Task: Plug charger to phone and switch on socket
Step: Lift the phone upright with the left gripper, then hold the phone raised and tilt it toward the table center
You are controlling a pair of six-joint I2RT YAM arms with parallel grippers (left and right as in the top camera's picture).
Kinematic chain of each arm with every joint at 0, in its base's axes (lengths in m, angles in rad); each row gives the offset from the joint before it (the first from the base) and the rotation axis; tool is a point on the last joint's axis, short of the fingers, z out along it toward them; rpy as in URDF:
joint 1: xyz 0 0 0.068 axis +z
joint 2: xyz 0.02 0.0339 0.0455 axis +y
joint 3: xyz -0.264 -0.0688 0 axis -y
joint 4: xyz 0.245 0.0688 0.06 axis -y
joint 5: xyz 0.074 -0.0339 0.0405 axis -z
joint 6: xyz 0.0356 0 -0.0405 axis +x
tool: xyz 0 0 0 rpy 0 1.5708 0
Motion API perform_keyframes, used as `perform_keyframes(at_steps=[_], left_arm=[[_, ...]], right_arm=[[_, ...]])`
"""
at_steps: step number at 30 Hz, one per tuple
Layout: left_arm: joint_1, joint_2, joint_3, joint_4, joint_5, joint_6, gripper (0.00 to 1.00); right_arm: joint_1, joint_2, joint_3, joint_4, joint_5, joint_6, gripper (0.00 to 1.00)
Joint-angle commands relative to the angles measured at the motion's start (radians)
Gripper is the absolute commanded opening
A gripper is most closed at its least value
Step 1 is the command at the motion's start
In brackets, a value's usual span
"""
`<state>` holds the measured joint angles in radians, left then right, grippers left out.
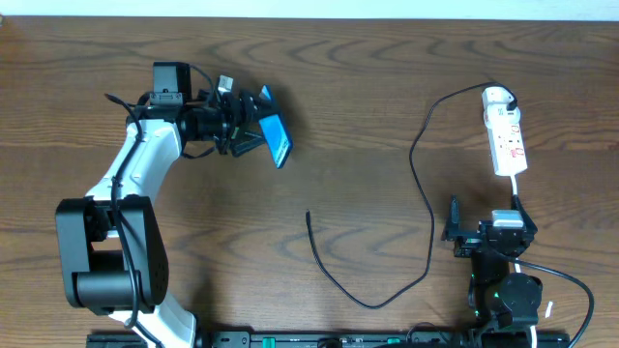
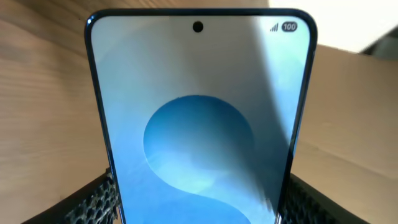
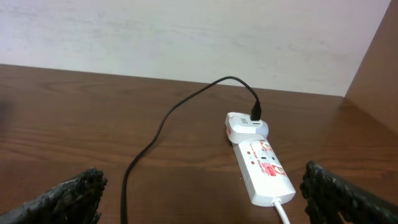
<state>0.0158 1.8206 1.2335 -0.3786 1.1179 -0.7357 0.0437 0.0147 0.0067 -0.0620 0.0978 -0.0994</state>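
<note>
My left gripper [image 1: 253, 130] is shut on the phone [image 1: 276, 139] and holds it tilted above the table at the upper left. In the left wrist view the phone's light-blue screen [image 2: 199, 124] fills the frame between my fingers. The charger's thin black cable [image 1: 426, 203] runs from its plug in the socket [image 1: 505, 130] down the table to a free tip [image 1: 308, 215] at the centre. My right gripper [image 1: 464, 237] is open and empty, just in front of the socket. In the right wrist view the socket [image 3: 264, 165] lies between my fingers, with the cable [image 3: 155, 134] to its left.
The socket's white cord [image 1: 515, 193] runs back toward my right arm; it also shows in the right wrist view [image 3: 283, 214]. A pale wall [image 3: 186, 37] stands behind the table's far edge.
</note>
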Motion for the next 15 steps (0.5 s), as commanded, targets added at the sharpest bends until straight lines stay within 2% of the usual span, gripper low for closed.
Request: perform_keyframes(at_steps=[1, 9, 15], left_arm=[[0.0, -0.029, 0.004, 0.045, 0.156, -0.205, 0.08], [0.0, -0.029, 0.004, 0.187, 0.265, -0.417, 0.08], [0.0, -0.029, 0.004, 0.279, 0.289, -0.571, 0.08]], right_arm=[[0.01, -0.005, -0.001, -0.003, -0.003, -0.014, 0.99], [0.01, -0.005, -0.001, -0.003, -0.003, -0.014, 0.99], [0.01, -0.005, -0.001, -0.003, -0.003, -0.014, 0.99]])
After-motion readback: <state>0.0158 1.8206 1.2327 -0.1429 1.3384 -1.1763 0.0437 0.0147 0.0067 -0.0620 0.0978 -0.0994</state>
